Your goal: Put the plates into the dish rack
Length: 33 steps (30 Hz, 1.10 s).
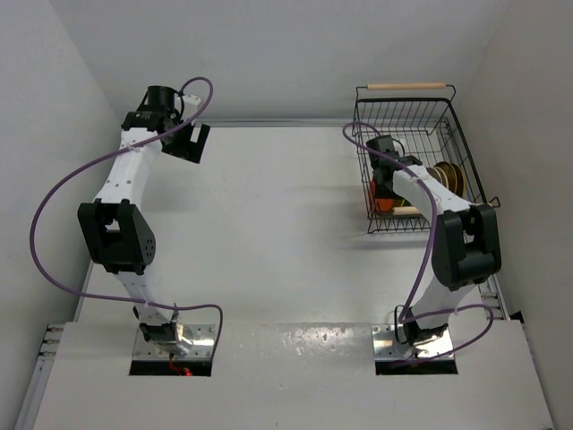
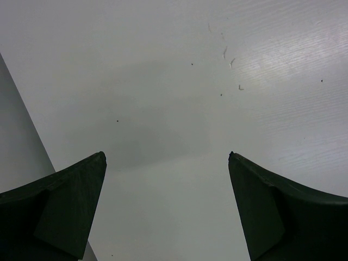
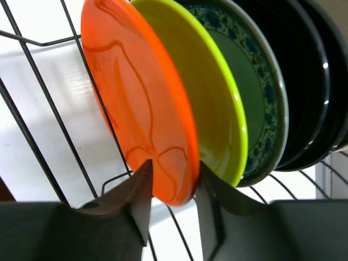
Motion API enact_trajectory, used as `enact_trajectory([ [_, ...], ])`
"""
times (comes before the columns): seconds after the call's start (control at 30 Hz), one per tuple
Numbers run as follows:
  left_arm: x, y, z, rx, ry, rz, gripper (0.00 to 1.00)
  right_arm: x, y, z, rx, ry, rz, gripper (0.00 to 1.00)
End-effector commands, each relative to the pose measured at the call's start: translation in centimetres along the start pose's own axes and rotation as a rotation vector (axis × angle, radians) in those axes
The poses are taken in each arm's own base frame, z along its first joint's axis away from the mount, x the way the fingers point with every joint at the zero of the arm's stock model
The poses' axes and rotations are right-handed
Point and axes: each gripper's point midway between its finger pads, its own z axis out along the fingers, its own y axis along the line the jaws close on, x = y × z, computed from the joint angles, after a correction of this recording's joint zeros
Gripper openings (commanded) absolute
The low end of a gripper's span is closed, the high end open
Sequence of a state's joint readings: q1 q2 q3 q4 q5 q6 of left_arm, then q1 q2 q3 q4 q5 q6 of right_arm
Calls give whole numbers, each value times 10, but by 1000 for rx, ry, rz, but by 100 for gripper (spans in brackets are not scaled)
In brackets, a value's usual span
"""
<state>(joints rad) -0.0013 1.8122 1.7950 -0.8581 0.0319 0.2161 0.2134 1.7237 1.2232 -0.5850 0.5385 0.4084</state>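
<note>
The plates are nearly all loaded, by the look of it. The round glossy orange plate [image 3: 141,103] stands on edge in the black wire dish rack [image 1: 403,101], its lower rim between the fingers of the right gripper [image 3: 174,168]. The fingers sit against both faces of the rim with no gap showing, but the gripper is opening.

Just beyond the gripper's right finger, a lime green plate [image 3: 217,109] stands upright close behind the orange one. After it come a blue-grey patterned plate [image 3: 261,109] and two glossy black plates [image 3: 310,81]. Any plates further along are out of the wrist view. The top view hints at mustard-toned ones deeper in the rack.

The left gripper [image 2: 166,157] hangs wide open, holding nothing, with only the bare white table [image 2: 163,81] beneath it.

No plate shows outside the rack. What seems left is letting go of the orange plate so it stands by itself, then lifting the right gripper clear of the wires.
</note>
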Motion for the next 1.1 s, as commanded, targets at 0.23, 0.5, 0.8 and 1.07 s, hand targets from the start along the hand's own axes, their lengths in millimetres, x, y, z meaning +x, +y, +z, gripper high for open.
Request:
enact_trajectory([
  [0.23,-8,1,-10,-17,-37,11,99,-77,-29,-76,-38,-252,27,66],
  [0.5,-7,4,-11,-34,-32,10,99,-82,-81,-174,-203,-503,225,100],
  [0.8,4,-5,-4,-30,5,16,99,66,-112,-148,-106,-322,493,100],
  [1.07,28,-30,3,3,59,40,99,151,-78,-109,-169,-107,597,100],
])
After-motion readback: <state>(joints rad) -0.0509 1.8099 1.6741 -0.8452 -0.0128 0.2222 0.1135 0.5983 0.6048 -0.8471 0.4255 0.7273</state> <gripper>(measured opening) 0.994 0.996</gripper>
